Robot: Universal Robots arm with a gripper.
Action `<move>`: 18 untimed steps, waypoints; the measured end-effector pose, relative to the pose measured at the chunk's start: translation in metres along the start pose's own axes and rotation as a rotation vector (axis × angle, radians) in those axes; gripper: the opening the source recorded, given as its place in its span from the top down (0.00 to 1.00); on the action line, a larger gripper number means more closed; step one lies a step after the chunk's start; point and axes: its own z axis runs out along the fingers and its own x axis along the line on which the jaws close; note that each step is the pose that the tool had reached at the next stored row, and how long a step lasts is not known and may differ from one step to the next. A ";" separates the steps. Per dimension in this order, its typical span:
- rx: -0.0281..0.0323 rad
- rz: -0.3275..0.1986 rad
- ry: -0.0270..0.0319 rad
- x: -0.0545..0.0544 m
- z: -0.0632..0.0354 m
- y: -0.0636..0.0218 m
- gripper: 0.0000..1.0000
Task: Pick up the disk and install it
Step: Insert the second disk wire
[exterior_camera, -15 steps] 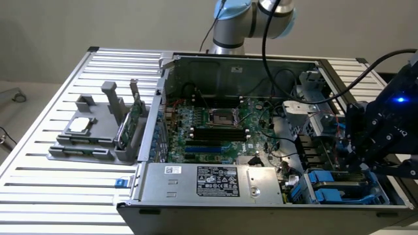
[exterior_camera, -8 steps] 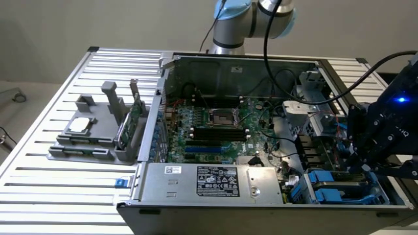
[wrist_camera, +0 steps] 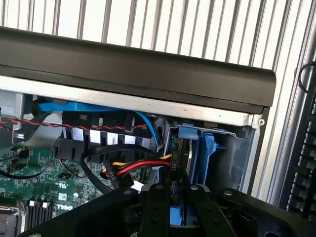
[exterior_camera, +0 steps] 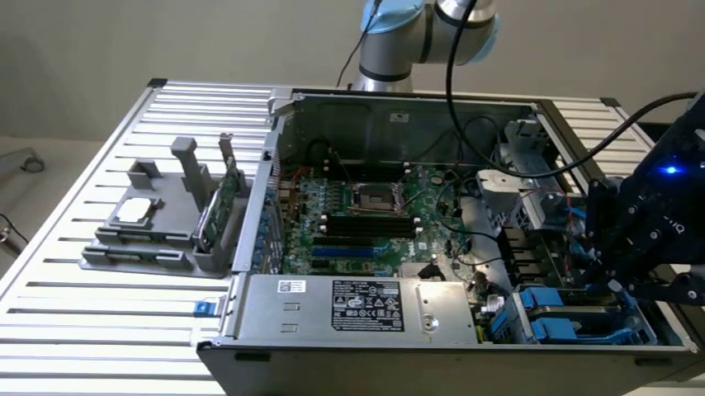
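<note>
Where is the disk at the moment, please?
The disk sits in the computer case's drive bay at the exterior view's lower right, directly under the gripper, beside the power supply.

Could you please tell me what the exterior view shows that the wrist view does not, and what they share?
Exterior view alone: the grey plastic parts holder on the slatted metal table, carrying a small square silver chip and an upright thin green circuit card. Wrist view alone: red, yellow and black power wires. Both: the open computer case, green motherboard, blue plastic drive carrier and black gripper.
</note>
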 end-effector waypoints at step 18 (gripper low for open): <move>-0.0033 0.055 -0.0010 0.001 0.0033 0.0002 0.82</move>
